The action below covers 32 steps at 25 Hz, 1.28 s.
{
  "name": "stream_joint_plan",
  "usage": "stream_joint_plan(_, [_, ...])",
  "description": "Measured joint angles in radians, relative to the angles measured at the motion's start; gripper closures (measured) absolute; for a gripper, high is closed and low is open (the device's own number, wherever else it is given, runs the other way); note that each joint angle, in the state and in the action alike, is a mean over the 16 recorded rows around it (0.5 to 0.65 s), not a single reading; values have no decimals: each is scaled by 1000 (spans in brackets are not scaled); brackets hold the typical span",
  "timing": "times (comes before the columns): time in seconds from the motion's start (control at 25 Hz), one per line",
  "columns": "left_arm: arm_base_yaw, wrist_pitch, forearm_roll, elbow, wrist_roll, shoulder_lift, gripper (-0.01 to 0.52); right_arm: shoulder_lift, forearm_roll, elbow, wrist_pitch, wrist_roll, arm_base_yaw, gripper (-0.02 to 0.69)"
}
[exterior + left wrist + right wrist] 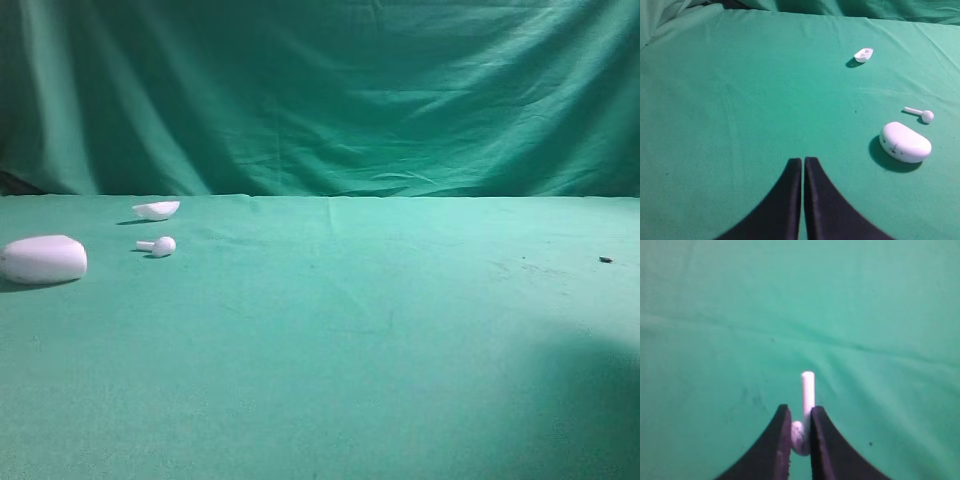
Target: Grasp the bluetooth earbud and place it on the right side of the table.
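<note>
In the right wrist view my right gripper [799,412] is shut on a bluetooth earbud [807,392]: its rounded head sits pinched between the black fingers and its white stem sticks out ahead, above the green table [880,315]. A look-alike earbud [158,245] lies on the table [350,330] at the left, also in the left wrist view as an earbud [923,114]. My left gripper [803,161] is shut on nothing, hovering over bare table cloth [740,100]. Neither arm shows in the exterior high view.
A large white oval case [43,259] [905,142] lies at the far left. A shallow white shell [156,209] [863,54] rests behind the loose earbud. A small dark speck [605,259] sits at the right. Green backdrop [320,90] hangs behind.
</note>
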State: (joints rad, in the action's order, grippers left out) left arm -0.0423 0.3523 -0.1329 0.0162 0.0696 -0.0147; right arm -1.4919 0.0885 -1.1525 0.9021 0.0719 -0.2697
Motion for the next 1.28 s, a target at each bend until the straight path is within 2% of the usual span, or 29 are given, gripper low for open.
stream_joint_plan(0.28, [0, 0, 0, 0, 0, 0, 514, -40, -1, 273, -251, 18, 42, 585])
stream_joint_plan(0.56, [0, 0, 0, 0, 0, 0, 514, -150, -1, 333, -417, 19, 43, 585])
stream_joint_plan(0.68, [0, 0, 0, 0, 0, 0, 514, -184, 0, 332, -451, 18, 43, 563])
stream_joint_plan(0.96, [0, 0, 0, 0, 0, 0, 514, -220, 2, 303, -446, 15, 43, 398])
stream_joint_plan(1.28, [0, 0, 0, 0, 0, 0, 514, -223, -3, 182, -264, 12, 43, 189])
